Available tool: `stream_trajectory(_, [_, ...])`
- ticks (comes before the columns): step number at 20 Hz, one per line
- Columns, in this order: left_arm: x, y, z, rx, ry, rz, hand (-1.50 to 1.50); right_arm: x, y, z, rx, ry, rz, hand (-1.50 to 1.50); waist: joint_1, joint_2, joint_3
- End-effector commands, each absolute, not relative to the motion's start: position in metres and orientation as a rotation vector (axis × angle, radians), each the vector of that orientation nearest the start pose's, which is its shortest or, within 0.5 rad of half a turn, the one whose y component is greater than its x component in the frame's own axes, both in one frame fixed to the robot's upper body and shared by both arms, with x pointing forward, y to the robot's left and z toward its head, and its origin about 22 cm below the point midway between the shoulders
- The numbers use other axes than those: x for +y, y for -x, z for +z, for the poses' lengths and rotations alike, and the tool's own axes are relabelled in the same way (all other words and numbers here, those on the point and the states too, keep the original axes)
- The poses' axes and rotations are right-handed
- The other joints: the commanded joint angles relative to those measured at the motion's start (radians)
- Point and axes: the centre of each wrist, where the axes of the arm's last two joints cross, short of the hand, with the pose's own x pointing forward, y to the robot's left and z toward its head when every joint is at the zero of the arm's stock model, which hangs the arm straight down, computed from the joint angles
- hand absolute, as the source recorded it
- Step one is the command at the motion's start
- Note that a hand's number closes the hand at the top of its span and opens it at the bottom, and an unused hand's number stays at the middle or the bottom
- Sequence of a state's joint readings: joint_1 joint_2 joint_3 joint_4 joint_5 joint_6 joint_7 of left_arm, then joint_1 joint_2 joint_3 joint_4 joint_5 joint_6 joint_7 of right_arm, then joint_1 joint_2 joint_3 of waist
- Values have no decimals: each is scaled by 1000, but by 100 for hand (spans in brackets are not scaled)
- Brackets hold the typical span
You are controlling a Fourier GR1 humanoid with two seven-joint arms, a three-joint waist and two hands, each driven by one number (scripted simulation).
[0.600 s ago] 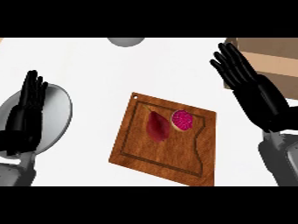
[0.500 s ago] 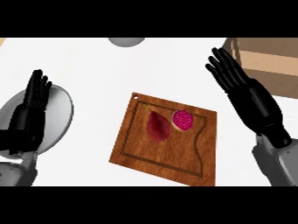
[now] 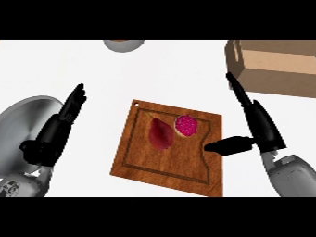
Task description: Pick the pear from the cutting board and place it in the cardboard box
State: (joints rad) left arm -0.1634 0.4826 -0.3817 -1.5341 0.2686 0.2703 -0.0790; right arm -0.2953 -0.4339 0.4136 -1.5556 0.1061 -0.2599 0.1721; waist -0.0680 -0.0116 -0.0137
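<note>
Head view, looking steeply down on a white worktop (image 3: 85, 65).

Near the middle, a wooden board (image 3: 168, 162), turned at a slant, groove running round its face. On its upper half, a dark red pear (image 3: 161, 134), lying lengthwise, stem end toward the board's far left corner. Just beside the pear on the right, touching or nearly so, a round fruit half (image 3: 186, 125) with pink speckled flesh facing up. Nothing gripping the pear; both hands apart from it.

At the right, the right hand (image 3: 256, 125), seen edge-on, fingers (image 3: 237, 90) straight and together, pointing away and slightly to the left. Thumb (image 3: 225, 146) stuck out sideways to the left, its tip over the board's right edge, near the fruit half but clear of it. Grey forearm (image 3: 293, 178) coming in from the lower right.

At the far right corner, an open cardboard box (image 3: 283, 76), inside bare as far as visible, partly cut by the edge. Right fingertips just short of its near left corner.

At the left, the left hand (image 3: 54, 134), also edge-on, fingers straight, holding nothing, resting left of the board and well apart from the pear. Under and beside it, a grey round plate (image 3: 9, 129) at the left edge.

At the top edge, part of a grey bowl (image 3: 124, 44), contents unclear.
</note>
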Motion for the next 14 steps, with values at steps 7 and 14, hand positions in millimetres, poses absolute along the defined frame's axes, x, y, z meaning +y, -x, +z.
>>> stream_trajectory(7, [223,-265,31,-1590,-1,-438,0,-151,-250,70,-1594,931,1013,-150,25,-12,5])
stream_trajectory(14, [223,-279,38,-1595,1,-427,0,-89,-199,128,-1334,883,1134,-150,39,-1,9])
